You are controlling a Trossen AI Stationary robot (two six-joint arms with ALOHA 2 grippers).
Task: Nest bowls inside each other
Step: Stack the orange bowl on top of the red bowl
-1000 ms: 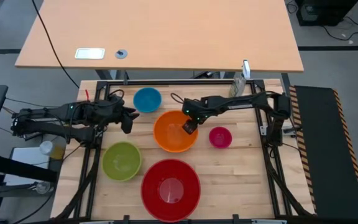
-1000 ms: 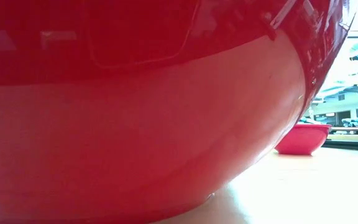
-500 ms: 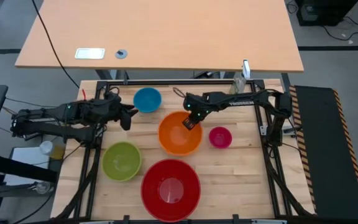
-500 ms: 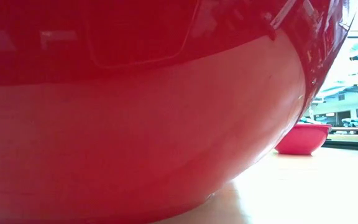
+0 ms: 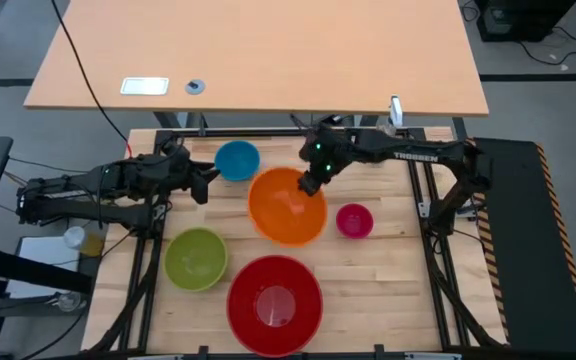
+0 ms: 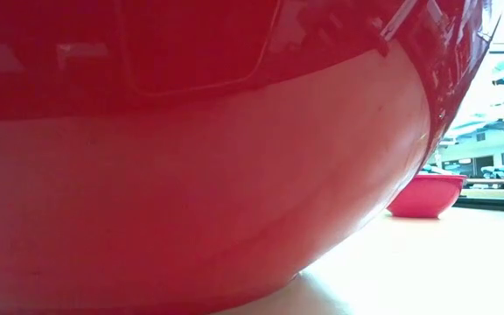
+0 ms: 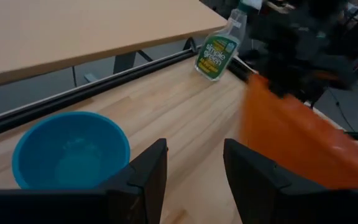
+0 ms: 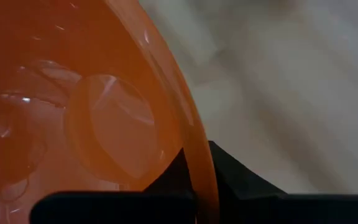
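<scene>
My right gripper [image 5: 311, 183] is shut on the orange bowl [image 5: 288, 207], which hangs tilted above the middle of the table. It also shows as the orange bowl [image 7: 291, 146] in the left wrist view. My left gripper [image 5: 203, 185] hovers open just left of the blue bowl [image 5: 236, 160], touching nothing; the blue bowl [image 7: 70, 149] stands on its base. The lime green bowl [image 5: 196, 258], the red bowl [image 5: 275, 303] and the pink bowl [image 5: 354, 220] stand upright on the table. My right gripper pinches the orange bowl's rim [image 8: 199, 171] on its far side, one finger [image 8: 169, 177] inside the bowl and one finger [image 8: 235, 168] outside. The fingers slant down from the far right. The bowl is lifted and tilted, hanging below the hold.
A spray bottle [image 7: 216, 53] stands at the table's far right corner. The red bowl [image 6: 199, 149] fills most of the low view, with the pink bowl [image 6: 425, 194] behind it. A larger tan table [image 5: 258, 50] stands beyond the far edge.
My right gripper has shut on the orange bowl's far rim and risen, drifting toward the far edge. The bowl first slid a little toward the right, then came up off the table and tipped.
</scene>
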